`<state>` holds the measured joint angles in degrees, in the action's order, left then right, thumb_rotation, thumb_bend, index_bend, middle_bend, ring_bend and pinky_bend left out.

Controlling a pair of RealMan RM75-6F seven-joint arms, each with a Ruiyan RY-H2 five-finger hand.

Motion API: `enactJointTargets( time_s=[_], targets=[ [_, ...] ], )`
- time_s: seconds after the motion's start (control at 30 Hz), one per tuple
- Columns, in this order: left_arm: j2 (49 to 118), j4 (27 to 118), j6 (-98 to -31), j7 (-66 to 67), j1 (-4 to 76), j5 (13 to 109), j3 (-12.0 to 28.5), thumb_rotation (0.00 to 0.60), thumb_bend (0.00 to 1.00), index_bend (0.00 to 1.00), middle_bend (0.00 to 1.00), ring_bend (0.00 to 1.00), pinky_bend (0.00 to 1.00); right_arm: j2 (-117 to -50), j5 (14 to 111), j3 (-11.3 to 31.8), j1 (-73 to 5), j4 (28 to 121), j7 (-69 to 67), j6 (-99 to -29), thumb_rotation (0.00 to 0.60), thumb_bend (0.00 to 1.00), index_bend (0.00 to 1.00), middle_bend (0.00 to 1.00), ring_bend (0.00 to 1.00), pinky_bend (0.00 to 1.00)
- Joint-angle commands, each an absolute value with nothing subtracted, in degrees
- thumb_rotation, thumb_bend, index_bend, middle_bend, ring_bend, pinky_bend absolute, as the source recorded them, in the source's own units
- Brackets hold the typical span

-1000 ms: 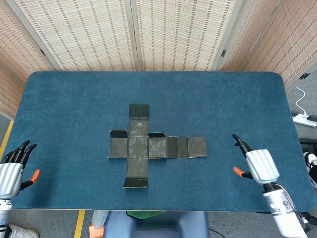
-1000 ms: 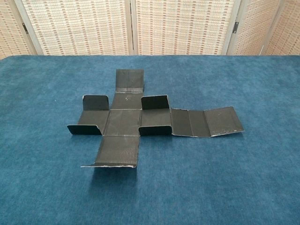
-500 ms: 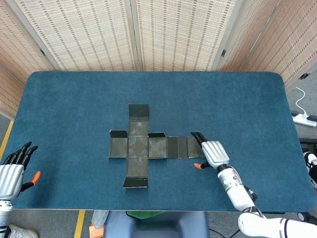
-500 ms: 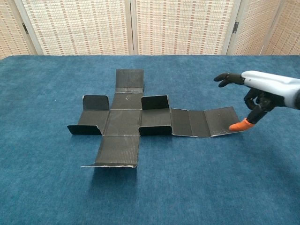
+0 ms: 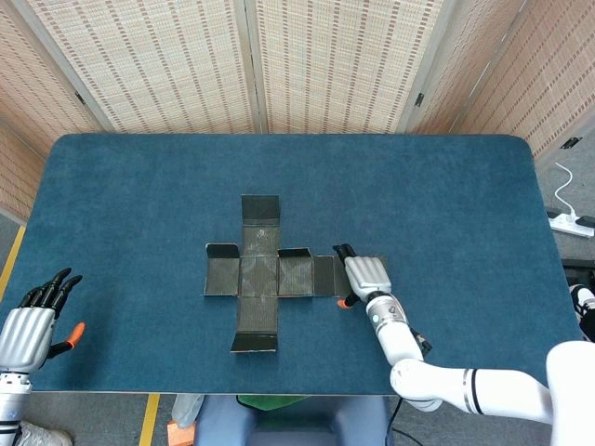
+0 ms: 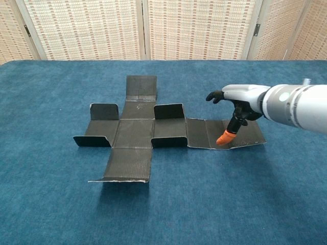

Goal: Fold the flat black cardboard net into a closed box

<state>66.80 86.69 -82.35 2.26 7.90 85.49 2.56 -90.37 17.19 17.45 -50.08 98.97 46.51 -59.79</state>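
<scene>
The robot's right hand (image 6: pixel 240 99) reaches in from the right, palm down, dark fingers (image 6: pixel 214 95) extended level and its orange-tipped thumb (image 6: pixel 225 137) angled downward; nothing is held. The left hand (image 5: pixel 30 321) sits low at the left edge of the head view, fingers spread and pointing up and away, its orange thumb tip out to the side
</scene>
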Motion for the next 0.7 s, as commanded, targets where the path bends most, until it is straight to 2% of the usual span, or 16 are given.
enactJointTargets(
  time_s=[0.03, 0.37, 0.7],
  targets=[
    [66.9, 86.3, -82.1, 1.9, 7.9, 85.4, 2.4, 0.6, 0.34, 0.18, 0.16, 0.18, 0.22, -92.7, 12.7, 18.0, -54.0, 96.8, 49.7, -61.2, 0.6, 0.04, 0.0, 0.03, 0.78, 0.99],
    [67.3, 85.4, -81.5, 1.0, 7.8, 84.7, 2.2, 0.6, 0.34, 0.18, 0.15, 0.18, 0.21, -98.4, 6.1, 17.7, -60.1, 87.8, 53.6, -61.0, 0.6, 0.05, 0.0, 0.04, 0.78, 0.99],
    [67.3, 85.2, -80.3, 0.8, 8.2, 84.4, 2.0, 0.6, 0.34, 0.18, 0.15, 0.18, 0.21, -101.8, 2.8, 17.7, -63.2, 82.9, 56.4, -61.0, 0.6, 0.07, 0.0, 0.06, 0.78, 0.99]
  ],
)
